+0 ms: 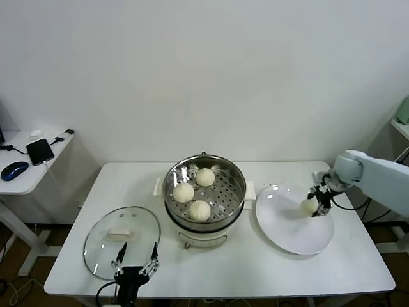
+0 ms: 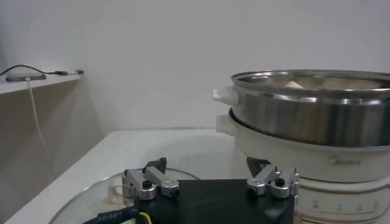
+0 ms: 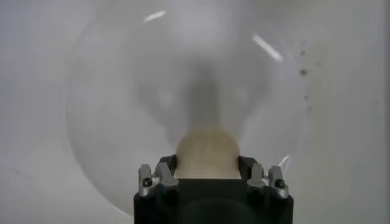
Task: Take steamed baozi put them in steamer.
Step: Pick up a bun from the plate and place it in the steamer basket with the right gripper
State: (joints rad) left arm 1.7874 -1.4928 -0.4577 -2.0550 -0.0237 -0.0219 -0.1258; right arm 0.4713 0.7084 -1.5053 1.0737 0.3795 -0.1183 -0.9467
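Right gripper [image 1: 317, 203] clamps the last bun [image 1: 310, 206] on the white plate [image 1: 284, 233], right of frame. We'd lift straight up before swinging left, clearing the steamer [image 1: 204, 192] rim; open room sits at its right side beside three buns. Left gripper [image 1: 135, 261] idles, spread wide, over the glass lid [image 1: 102, 246], lower left.

The white table [image 1: 255, 268] carries glass lid [image 1: 121, 240], steamer [image 1: 204, 220], plate [image 1: 287, 233].
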